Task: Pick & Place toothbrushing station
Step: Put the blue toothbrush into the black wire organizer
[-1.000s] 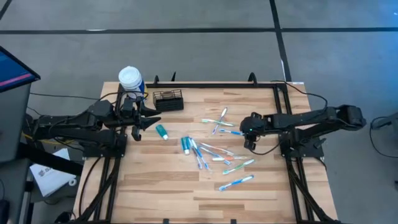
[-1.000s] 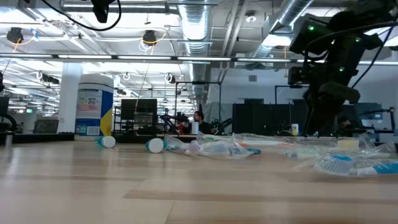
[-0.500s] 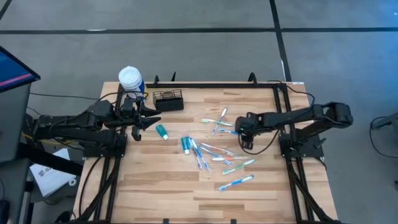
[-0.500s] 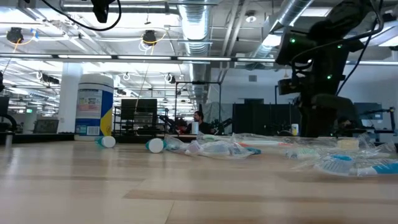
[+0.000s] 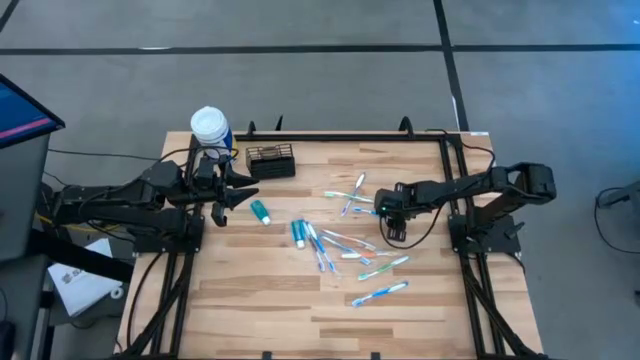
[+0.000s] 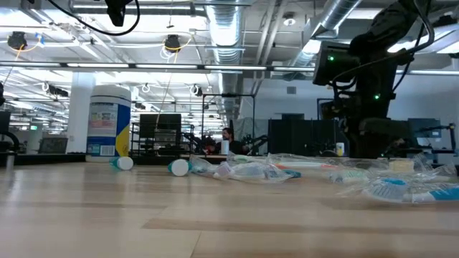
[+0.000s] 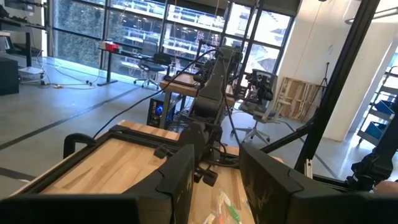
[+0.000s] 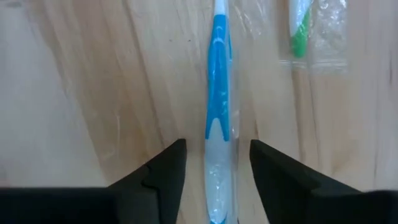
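The toothbrushing station, a small black wire-mesh caddy (image 5: 271,160), stands on its base at the table's far left, with no gripper on it. My right gripper (image 5: 387,212) points down, open, over the wrapped toothbrushes. In the right wrist view its fingers (image 8: 217,165) stand on either side of a blue-and-white toothbrush (image 8: 217,106) in clear wrap, apart from it. My left gripper (image 5: 242,193) waits open and empty at the table's left, near the caddy; it also shows in the left wrist view (image 7: 217,180).
A blue-labelled bottle with a white cap (image 5: 210,128) stands at the far left corner, beside the caddy. Several wrapped toothbrushes (image 5: 370,262) and small tubes (image 5: 260,211) lie scattered over the table's middle. A green toothbrush (image 8: 301,31) lies beside the blue one.
My right gripper has come down a little, over the scattered toothbrushes, staying pointed down. My left arm has kept still.
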